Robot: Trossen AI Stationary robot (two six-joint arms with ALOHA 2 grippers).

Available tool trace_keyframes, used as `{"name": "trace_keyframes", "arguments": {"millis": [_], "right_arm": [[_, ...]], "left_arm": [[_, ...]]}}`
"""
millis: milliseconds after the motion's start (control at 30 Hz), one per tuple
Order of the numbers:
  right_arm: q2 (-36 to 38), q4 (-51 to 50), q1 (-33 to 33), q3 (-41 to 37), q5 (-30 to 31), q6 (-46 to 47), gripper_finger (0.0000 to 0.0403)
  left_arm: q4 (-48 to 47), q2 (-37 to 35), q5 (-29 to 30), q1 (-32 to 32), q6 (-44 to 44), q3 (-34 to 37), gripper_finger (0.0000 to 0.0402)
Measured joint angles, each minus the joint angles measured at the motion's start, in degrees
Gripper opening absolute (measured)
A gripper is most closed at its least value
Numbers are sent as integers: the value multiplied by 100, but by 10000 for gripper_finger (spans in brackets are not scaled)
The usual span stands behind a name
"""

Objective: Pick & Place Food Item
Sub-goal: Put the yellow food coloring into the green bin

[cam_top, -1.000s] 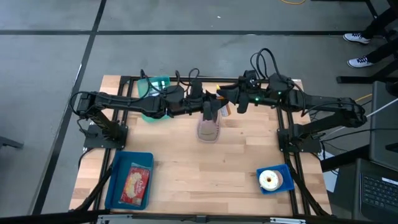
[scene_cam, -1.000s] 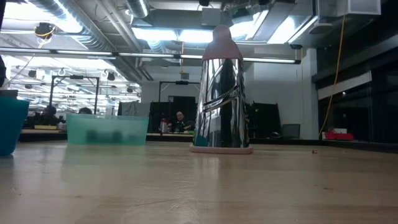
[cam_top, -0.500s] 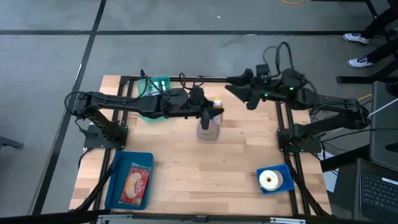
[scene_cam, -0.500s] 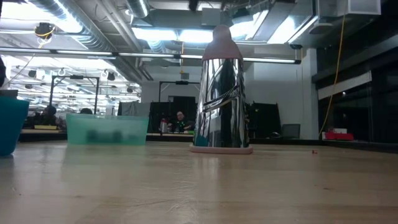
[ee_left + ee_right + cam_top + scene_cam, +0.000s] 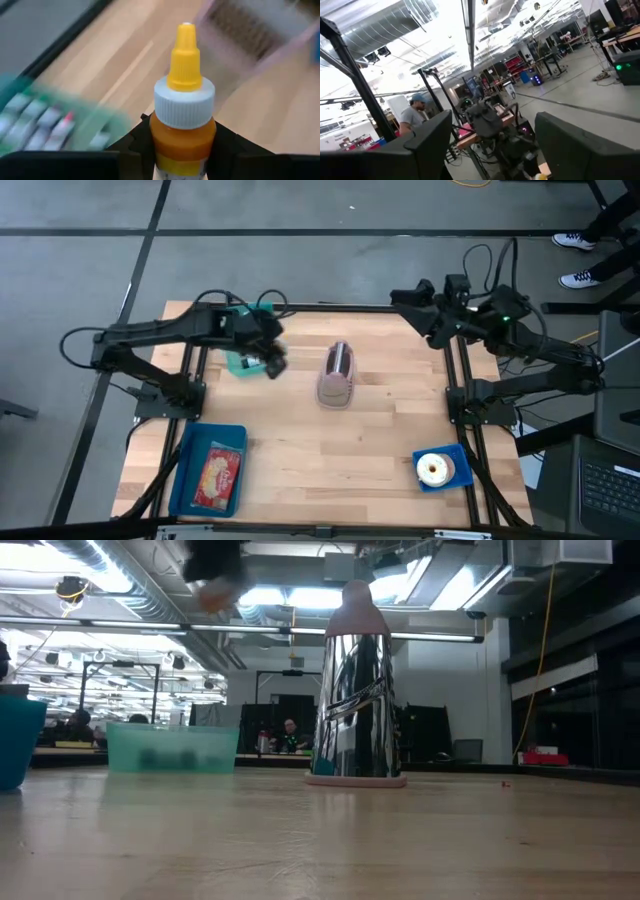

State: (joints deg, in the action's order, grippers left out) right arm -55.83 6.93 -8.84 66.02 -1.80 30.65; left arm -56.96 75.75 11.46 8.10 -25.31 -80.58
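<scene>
The light wooden worktop (image 5: 300,450) carries an upright metal grater with a pink top (image 5: 336,375) near its middle, a green container (image 5: 243,350) at the far left, a blue tray (image 5: 184,470) at the near left and a blue dish (image 5: 455,477) at the near right.

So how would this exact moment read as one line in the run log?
left gripper: shut on sauce bottle, near green bin | right gripper: open, raised at table's far right corner | grater: mid-table
</scene>
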Motion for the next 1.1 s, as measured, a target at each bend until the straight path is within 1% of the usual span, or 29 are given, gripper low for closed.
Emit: {"name": "trace_keyframes", "arguments": {"millis": [133, 167, 233, 333, 433, 567, 667, 867, 967, 1100], "right_arm": [[-21, -5, -1, 0, -15, -5, 266], [-28, -6, 2, 0, -15, -5, 264], [-51, -23, 2, 0, -17, -7, 261], [-82, -18, -1, 0, -32, -28, 261], [-88, -7, 2, 0, -71, -28, 261], [-98, -14, 2, 0, -88, -26, 261], [-88, -12, 2, 0, -216, 10, 261], [-83, -12, 6, 0, -287, 140, 261], [-83, -16, 6, 0, -410, 234, 261], [-83, -18, 8, 0, -460, 260, 261]], "left_arm": [[-1409, -10, -81, 400, 345, 5, 114], [-1629, 39, -127, 501, 470, 6, 114], [-1905, 153, -233, 694, 688, 4, 114], [-2238, 412, -241, 950, 994, 4, 113], [-2486, 767, -88, 1242, 1397, 4, 112], [-2484, 1303, 150, 1535, 2160, 4, 112], [-2336, 1643, 338, 1659, 2806, 4, 112], [-1949, 2135, 646, 1850, 4063, 4, 112], [-1806, 2314, 662, 2013, 4375, 4, 112], [-1706, 2528, 548, 2273, 4496, 4, 110]]}}
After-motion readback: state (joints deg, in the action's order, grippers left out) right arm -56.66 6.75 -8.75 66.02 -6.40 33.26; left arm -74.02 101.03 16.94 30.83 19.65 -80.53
